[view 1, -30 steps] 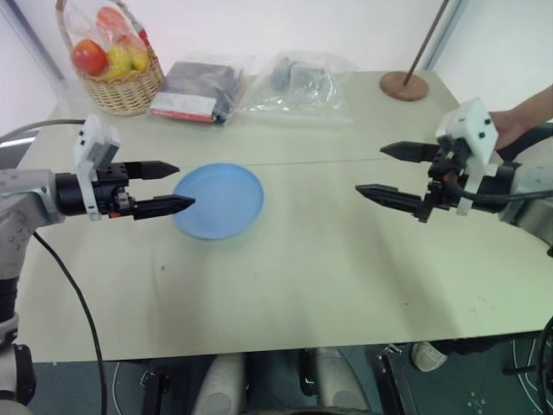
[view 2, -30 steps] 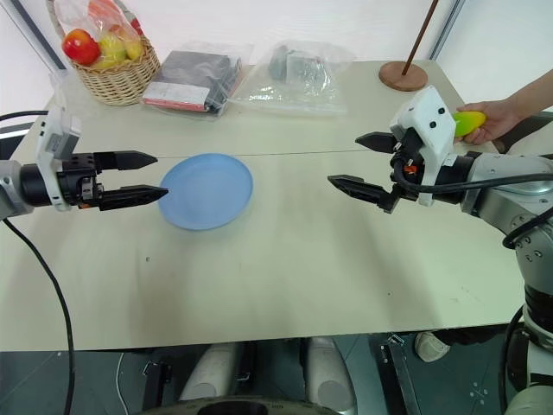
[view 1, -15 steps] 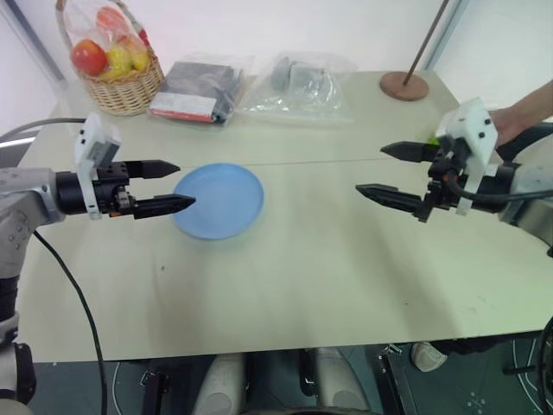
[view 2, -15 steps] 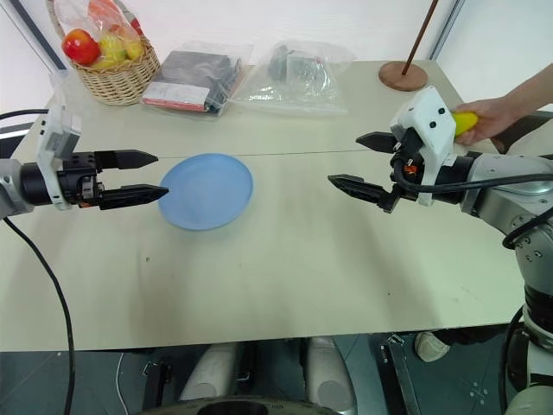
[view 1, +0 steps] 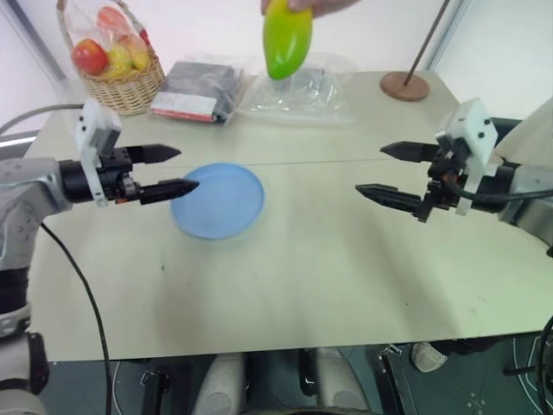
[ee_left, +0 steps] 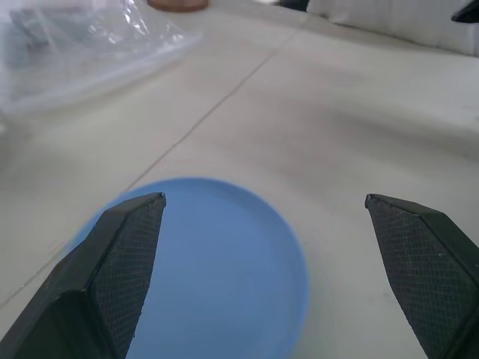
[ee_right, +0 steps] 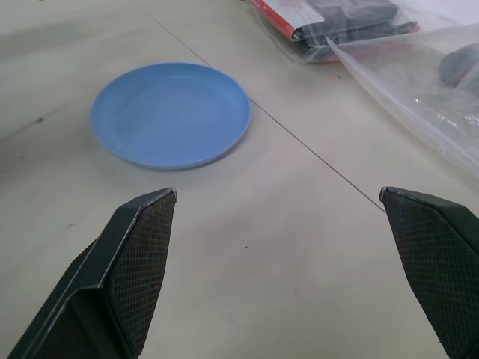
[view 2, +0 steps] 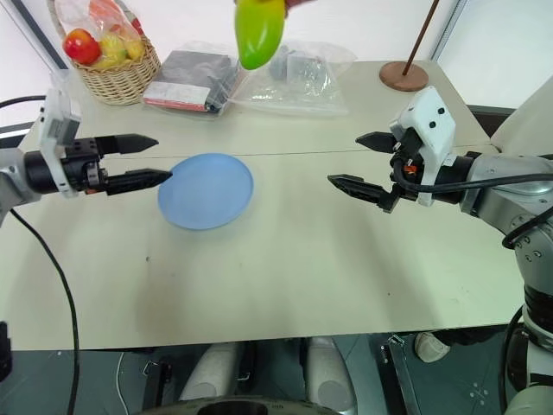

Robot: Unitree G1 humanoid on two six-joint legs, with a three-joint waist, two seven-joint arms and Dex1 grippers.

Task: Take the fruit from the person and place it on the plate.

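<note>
Item: mango [view 1: 286, 39], green shading to yellow, elongated oval, smooth-skinned. Location: we noted it held from above by the person's hand [view 1: 304, 4], high over the far side of the table [view 1: 328, 259], pointed end hanging down, well apart from both claws. We judged it moderately heavy, firm, rounded and likely slippery; best taken across the narrower middle, gently enough to avoid bruising.

Left gripper [view 1: 170, 170]: fingers spread wide, empty, at the edge of the light blue plate [view 1: 220, 201].

Right gripper [view 1: 380, 171]: spread wide, empty.
</note>
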